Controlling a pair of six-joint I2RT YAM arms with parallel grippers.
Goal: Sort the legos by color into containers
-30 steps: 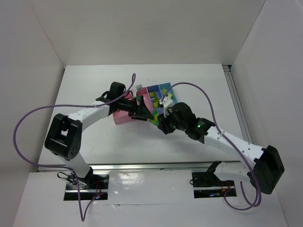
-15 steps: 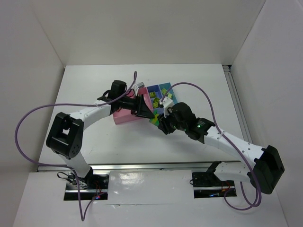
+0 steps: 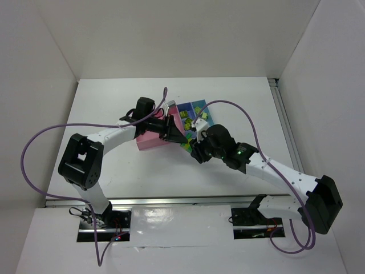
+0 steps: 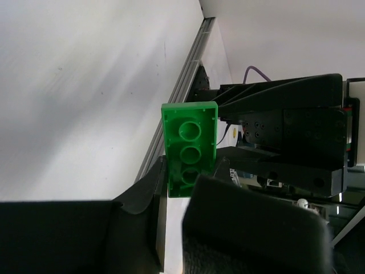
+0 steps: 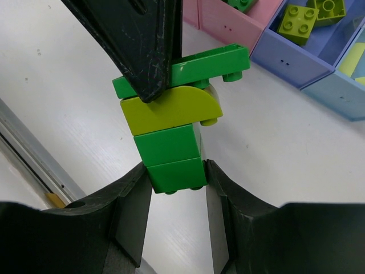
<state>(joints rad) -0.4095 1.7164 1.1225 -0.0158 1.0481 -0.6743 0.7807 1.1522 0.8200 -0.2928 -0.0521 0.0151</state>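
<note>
Right wrist view shows your right gripper [image 5: 174,171] pinching the bottom green bricks of a snapped-together stack [image 5: 170,151] above the table [image 5: 274,148], while the left gripper [image 4: 182,194] clamps the green plate [image 5: 211,60] on top. Pull crookedly and the lime piece [image 5: 171,108] between could pop off and land outside the tray [image 5: 285,60]. Its pink compartment [image 5: 228,25] holds a green brick [image 5: 242,3], the periwinkle compartment [image 5: 268,54] lime bricks [image 5: 297,21], and the light blue compartment [image 5: 336,97] a pale yellow piece [image 5: 355,60].

The left gripper [image 4: 183,191] closes its jaws, wide a second ago, onto the flat green lego [image 4: 190,142] topping the lego stack [image 5: 171,142]. The left arm [image 3: 114,136] sits slightly farther toward the containers [image 3: 149,141], and its purple cable [image 3: 28,154] loop has shifted with it.
</note>
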